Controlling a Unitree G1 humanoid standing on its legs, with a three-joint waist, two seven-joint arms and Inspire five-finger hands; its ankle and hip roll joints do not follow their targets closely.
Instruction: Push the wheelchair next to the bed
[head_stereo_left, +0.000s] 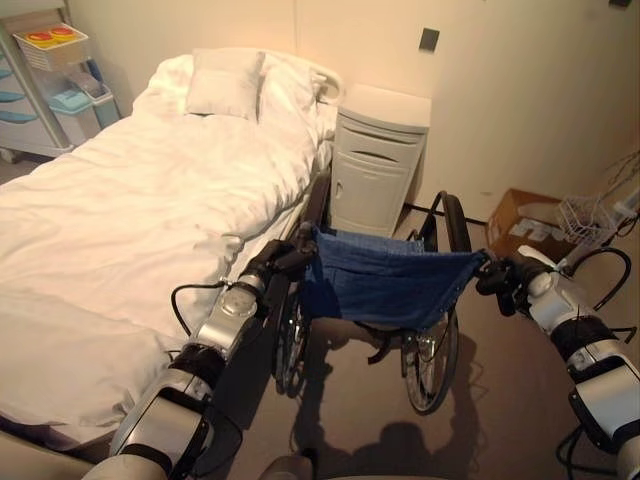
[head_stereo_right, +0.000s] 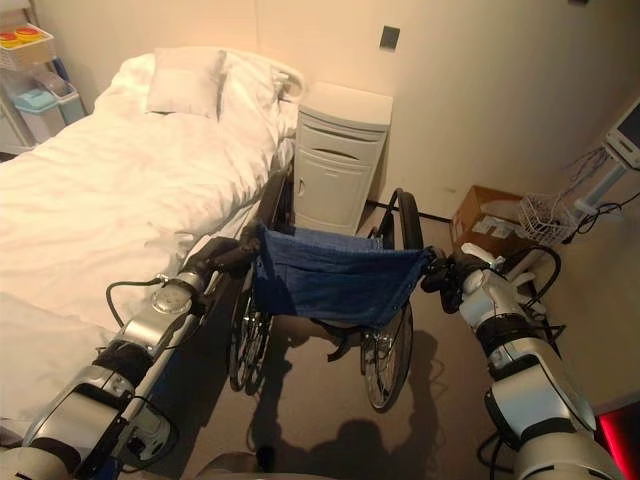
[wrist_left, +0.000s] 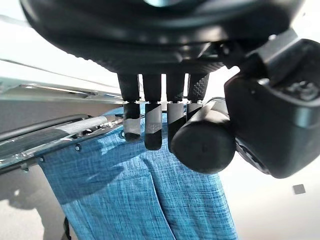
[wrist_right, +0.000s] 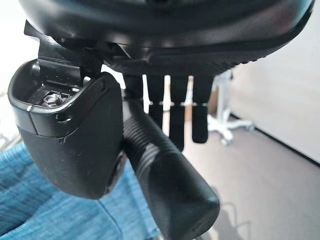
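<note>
wheelchair (head_stereo_left: 385, 290) sat at frame centre, just beside bed (head_stereo_left: 120, 210) on frame left; seat hidden behind blue backrest, front wheels unseen. two big wheels, two push handles showed. left hand (head_stereo_left: 272, 262) curled round left handle (wrist_left: 202, 137); right hand (head_stereo_left: 505, 275) wrapped round right handle (wrist_right: 165, 175). one pillow (head_stereo_left: 222, 82) at upper left, one white cabinet (head_stereo_left: 375, 165) upper centre, one cardboard box (head_stereo_left: 525, 225) at right, partly cut by wire basket (head_stereo_left: 590, 215).

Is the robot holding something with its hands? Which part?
Yes. Both hands hold the wheelchair by its push handles: the left hand on the left handle, the right hand on the right handle.
</note>
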